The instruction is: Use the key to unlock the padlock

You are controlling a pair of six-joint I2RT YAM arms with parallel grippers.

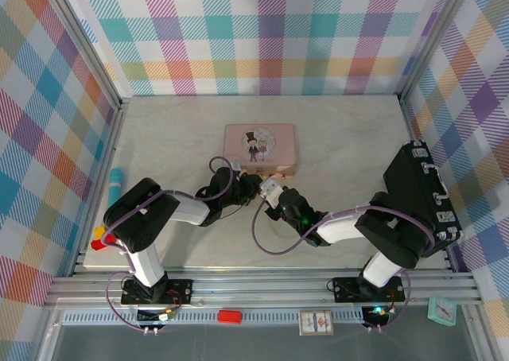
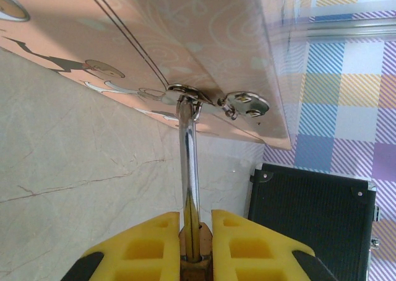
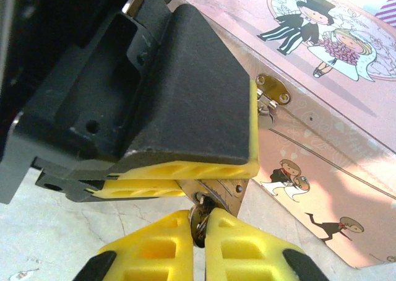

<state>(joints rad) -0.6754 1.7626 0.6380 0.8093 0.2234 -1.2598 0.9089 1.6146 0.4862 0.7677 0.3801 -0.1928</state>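
left hand (image 2: 196, 225) clamps padlock (image 2: 188, 163); right hand (image 3: 199, 231) pinches key (image 3: 198, 216) by it.

top external: high behind the arm bases, looking down over the whole table (image 1: 350, 146). left wrist: behind the left gripper (image 2: 195, 222), close and low, facing the pink tin (image 2: 204, 39) front. right wrist: behind the right gripper (image 3: 198, 222), close on that same front.

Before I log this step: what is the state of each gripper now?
Left gripper: closed, holding the padlock.
Right gripper: closed, holding the key.
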